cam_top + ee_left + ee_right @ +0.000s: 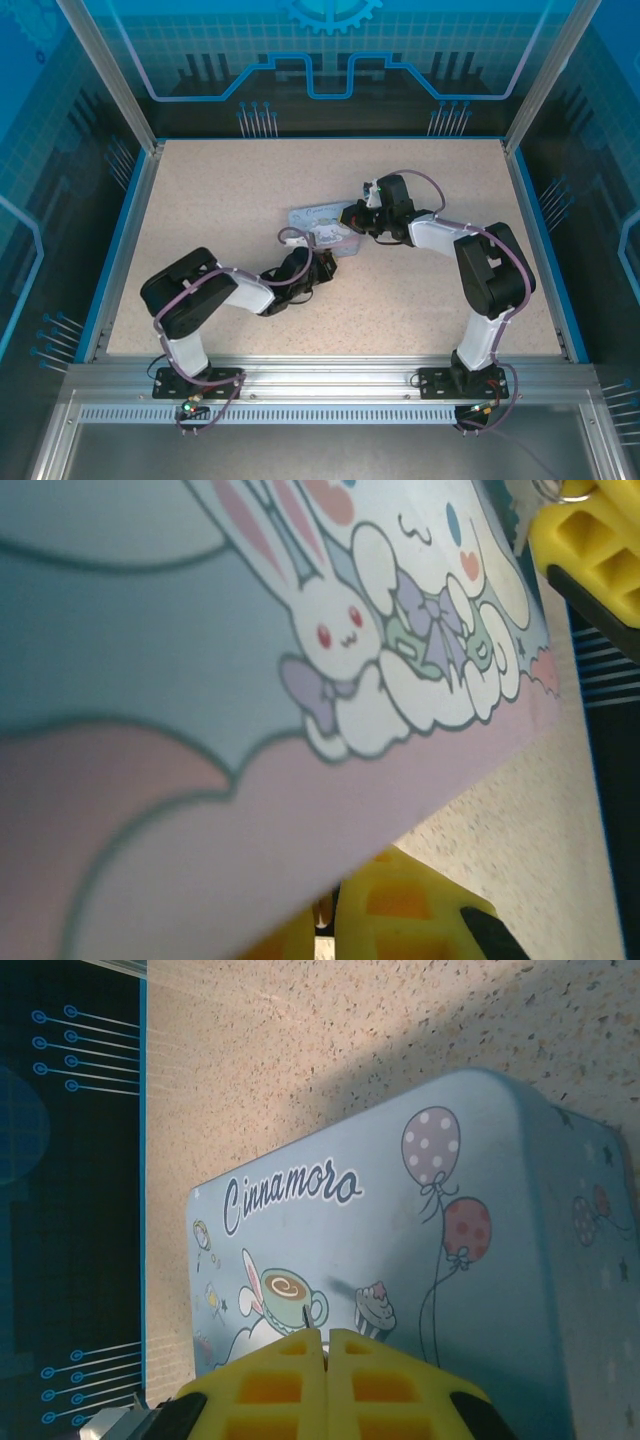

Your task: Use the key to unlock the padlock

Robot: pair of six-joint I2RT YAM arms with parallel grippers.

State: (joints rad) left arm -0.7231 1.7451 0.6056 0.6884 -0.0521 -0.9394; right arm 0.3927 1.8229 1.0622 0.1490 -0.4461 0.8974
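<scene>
One counter [250, 180] is counted. Two arms are counted at its near edge: a left arm [200, 295] and a right arm [490, 270]. Two tools are counted, one on each arm: the left tool [318, 262] and the right tool [352, 218]. Two yellow fingers [290, 1358] are seen on the right tool in its wrist view, and two more on the left tool in its own. One tin [318, 214] is counted. In the right wrist view, four balloons [432, 1145], one cup [285, 1295] and one cupcake [375, 1310] are printed on it. In the left wrist view, two white cartoon animals [335, 625] and two purple bows [305, 685] are counted.
</scene>
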